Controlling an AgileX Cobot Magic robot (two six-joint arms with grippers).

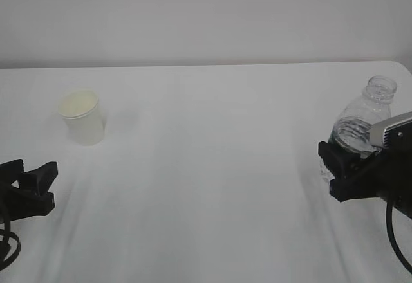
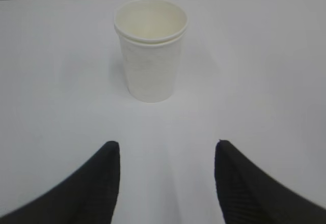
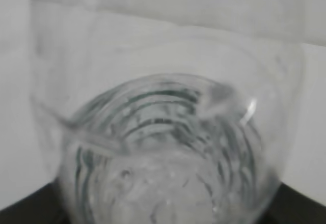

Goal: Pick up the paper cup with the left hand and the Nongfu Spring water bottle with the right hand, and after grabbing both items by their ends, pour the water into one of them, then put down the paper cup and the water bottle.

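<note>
White surface [image 1: 206,167] fills the exterior view; the paper cup [image 1: 82,117] stands upright at far left, apart from the left hand [image 1: 29,186] low beside it. At right, the right hand [image 1: 351,167] grips the Nongfu Spring water bottle [image 1: 364,119], which leans slightly. Left wrist view: fingers [image 2: 97,183] spread wide, cup [image 2: 151,48] ahead, untouched. Right wrist view: bottle [image 3: 163,147] fills the frame between the fingers, held.
</note>
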